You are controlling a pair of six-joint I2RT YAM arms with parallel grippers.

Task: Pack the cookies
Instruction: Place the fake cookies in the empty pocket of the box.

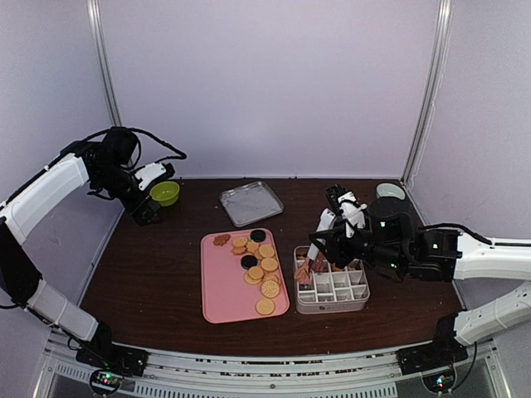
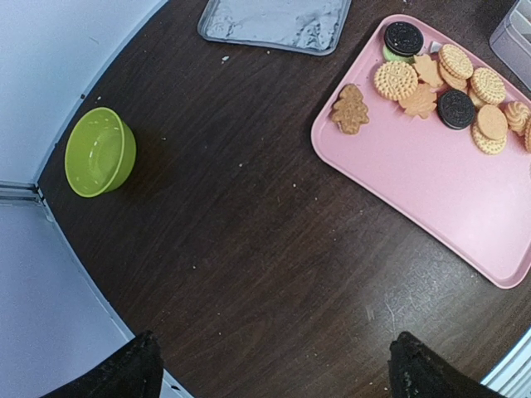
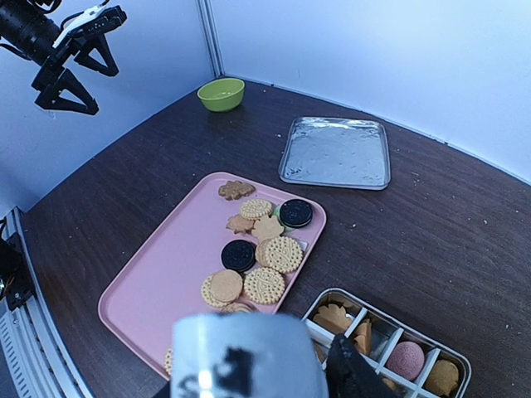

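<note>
The table is bare along its left edge and in front of the tray, which lies mid-table toward the front edge. The box sits just beside the tray's right edge, the lid lies behind the tray, and a bowl stands in the back-left corner. Most cookies crowd the tray's right half; a few already fill cells along the box's back row. The left gripper hangs released above the back-left corner, well apart from the work. The right gripper hovers over the box's left end; it is part open, but I cannot tell what it grasps. This looks like a drop into a cell, so go low and centre over one cell, clear of the dividers. Then rise straight up before swinging left, since the box wall and tray rim lie close.
</note>
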